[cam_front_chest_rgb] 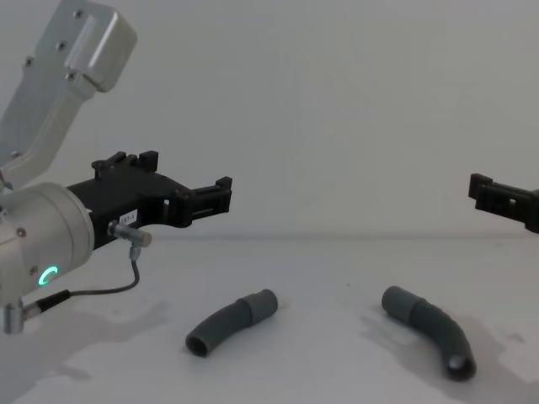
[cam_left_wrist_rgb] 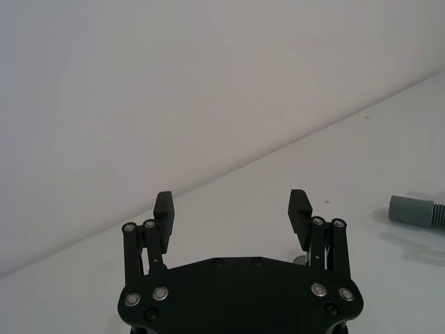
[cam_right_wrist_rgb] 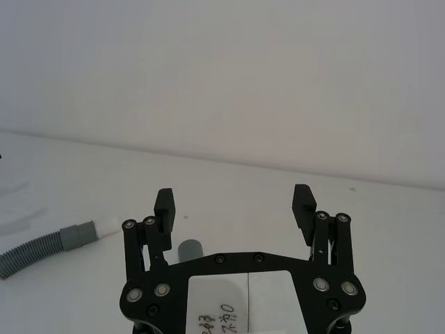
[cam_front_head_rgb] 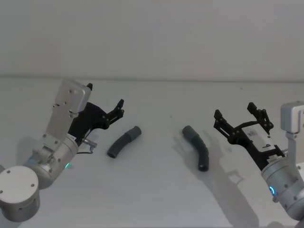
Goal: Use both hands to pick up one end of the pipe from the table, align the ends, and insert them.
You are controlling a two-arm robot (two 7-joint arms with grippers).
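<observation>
Left gripper (cam_front_head_rgb: 118, 109) hovers just left of the left pipe (cam_front_head_rgb: 124, 141), fingers released wide and holding nothing. That pipe lies on the table (cam_front_head_rgb: 152, 204). The right pipe (cam_front_head_rgb: 198, 147) lies well to its right, and the right gripper (cam_front_head_rgb: 235, 112) hangs farther right again, fingers also spread and empty.

Neither pipe is gripped yet, so the risks all lie ahead. Both pieces are curved and rest loose, so fingers closing off-centre or on the bend would likely roll or spin a piece away instead of lifting it. A grip too near a collar (cam_front_head_rgb: 137, 130) would probably block the joint, while one too far back leaves the end free to sag or swing. The collars point away from the robot at an angle to each other. If either wrist turns too little, the ends would meet skewed and jam, or a piece would slip through its fingers.

A white label (cam_right_wrist_rgb: 215, 309) on the right gripper's palm carries handwriting that is too small to read. No brand shows.
</observation>
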